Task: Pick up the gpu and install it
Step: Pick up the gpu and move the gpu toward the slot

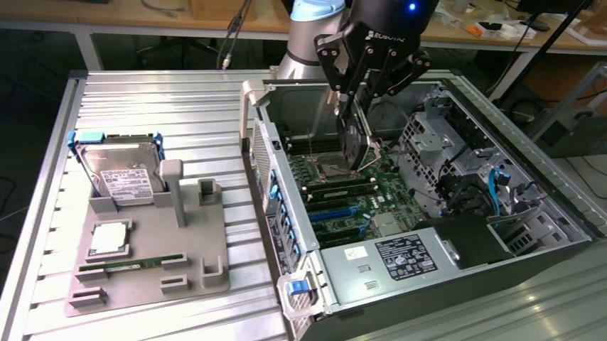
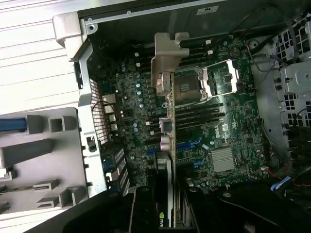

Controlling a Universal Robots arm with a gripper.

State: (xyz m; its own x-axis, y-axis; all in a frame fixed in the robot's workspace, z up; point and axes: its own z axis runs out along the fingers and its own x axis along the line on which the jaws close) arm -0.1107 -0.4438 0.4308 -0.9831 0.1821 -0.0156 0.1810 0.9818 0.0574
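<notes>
One gripper (image 1: 368, 89) hangs over the open computer case (image 1: 559, 213), and we see its two dark fingers (image 1: 343, 71) pinching the gpu (image 1: 356, 138) from both faces. The card is held on edge, upright, with its round black fan facing the exterior view's left. It sits inside the case opening, above the motherboard (image 1: 332, 186). Its lower corner is still well above the processor socket (image 1: 332, 168), and it does not touch the board.

From the wrist view we look along the card: the gpu (image 2: 165, 165) runs away from the gripper (image 2: 167, 208) as a thin strip. Its silver end bracket (image 2: 167, 53) is at the far end, near the case's rear wall. Below it lie the motherboard (image 2: 131, 102), the socket (image 2: 194, 85) with its metal frame, and a small finned heatsink (image 2: 222, 159).

Several other parts stay outside the case, towards the exterior view's left. A grey holder (image 1: 156, 273) rests on the slatted metal table (image 1: 161, 99). It carries a silver hard drive (image 1: 124, 174) with a white label, a square processor chip (image 1: 109, 238) and a narrow green memory stick (image 1: 128, 264). All three are well apart from the gripper. Inside the case, a power supply (image 1: 399, 259) with a black label sits at the near end.
</notes>
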